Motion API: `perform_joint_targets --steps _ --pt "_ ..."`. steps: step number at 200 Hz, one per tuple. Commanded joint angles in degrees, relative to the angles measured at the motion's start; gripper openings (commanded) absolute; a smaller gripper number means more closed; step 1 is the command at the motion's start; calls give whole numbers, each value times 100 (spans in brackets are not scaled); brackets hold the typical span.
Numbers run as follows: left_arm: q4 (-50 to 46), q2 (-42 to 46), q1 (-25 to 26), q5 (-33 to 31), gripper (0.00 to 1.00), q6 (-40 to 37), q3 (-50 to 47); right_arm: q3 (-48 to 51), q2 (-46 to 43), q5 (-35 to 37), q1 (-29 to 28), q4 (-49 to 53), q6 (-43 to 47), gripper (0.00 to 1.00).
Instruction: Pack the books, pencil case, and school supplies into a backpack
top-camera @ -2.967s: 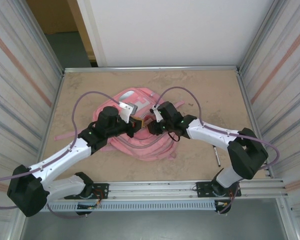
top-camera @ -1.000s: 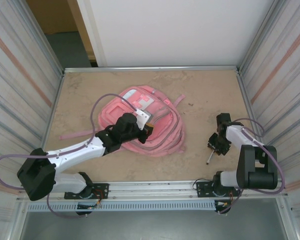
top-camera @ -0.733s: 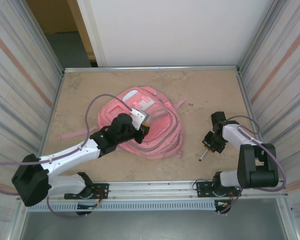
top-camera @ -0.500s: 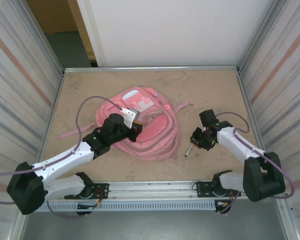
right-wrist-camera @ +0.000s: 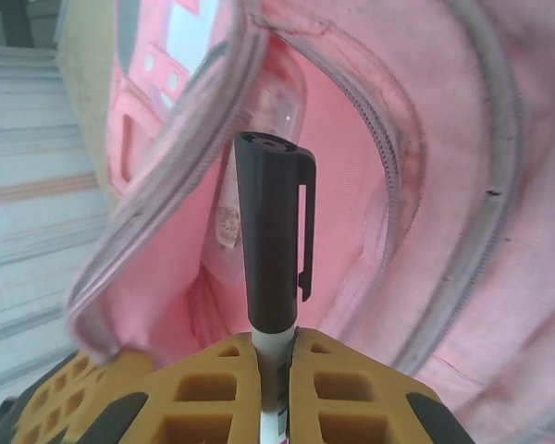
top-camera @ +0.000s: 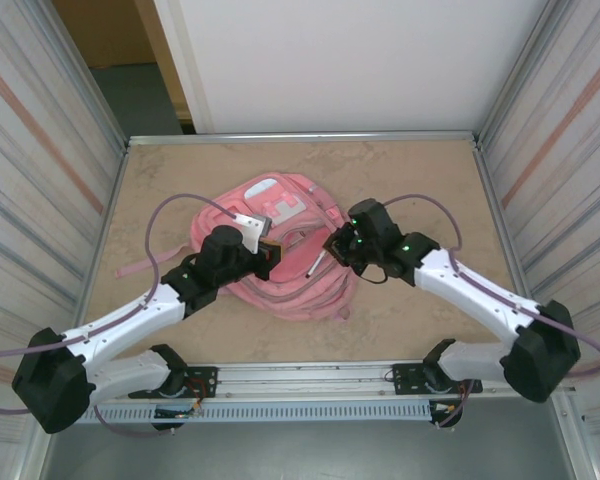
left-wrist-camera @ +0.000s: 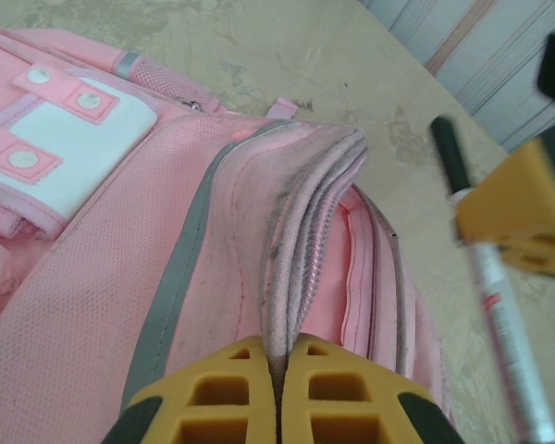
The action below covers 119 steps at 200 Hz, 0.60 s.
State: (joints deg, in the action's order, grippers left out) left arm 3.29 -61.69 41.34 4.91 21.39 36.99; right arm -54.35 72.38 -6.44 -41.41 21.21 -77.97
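The pink backpack [top-camera: 290, 290] lies flat in the middle of the table. My left gripper [top-camera: 270, 250] is shut on its raised zip edge [left-wrist-camera: 301, 231], pinched between the yellow fingers [left-wrist-camera: 279, 344], and holds the main compartment open. My right gripper [top-camera: 332, 248] is shut on the white barrel of the black pen [right-wrist-camera: 270, 240]. The pen's capped end points up, away from the pink interior [right-wrist-camera: 351, 166], just over the opening. From the left wrist, the pen [left-wrist-camera: 490, 287] hangs beside the lifted edge. A pale translucent thing [right-wrist-camera: 229, 217] lies inside. The books and pencil case are out of view.
A loose pink strap [top-camera: 130, 272] trails over the table to the left of the backpack. Corrugated metal walls [top-camera: 50, 180] close in both sides. A rail [top-camera: 310, 385] runs along the near edge. Bare tabletop [top-camera: 440, 190] lies to the right.
My right arm has swung in from the table's right side to the backpack's opening, carrying the pen. My left gripper kept its hold on the zip edge and shifted slightly left.
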Motion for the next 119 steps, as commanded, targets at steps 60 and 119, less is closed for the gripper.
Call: perform_joint_targets --steps 60,119 --pt "730 -577 -56 696 0 932 454 -331 1347 482 -219 -985 -1440 33" --pt "704 -164 -56 441 0 1035 85 -19 121 589 46 33 83 54"
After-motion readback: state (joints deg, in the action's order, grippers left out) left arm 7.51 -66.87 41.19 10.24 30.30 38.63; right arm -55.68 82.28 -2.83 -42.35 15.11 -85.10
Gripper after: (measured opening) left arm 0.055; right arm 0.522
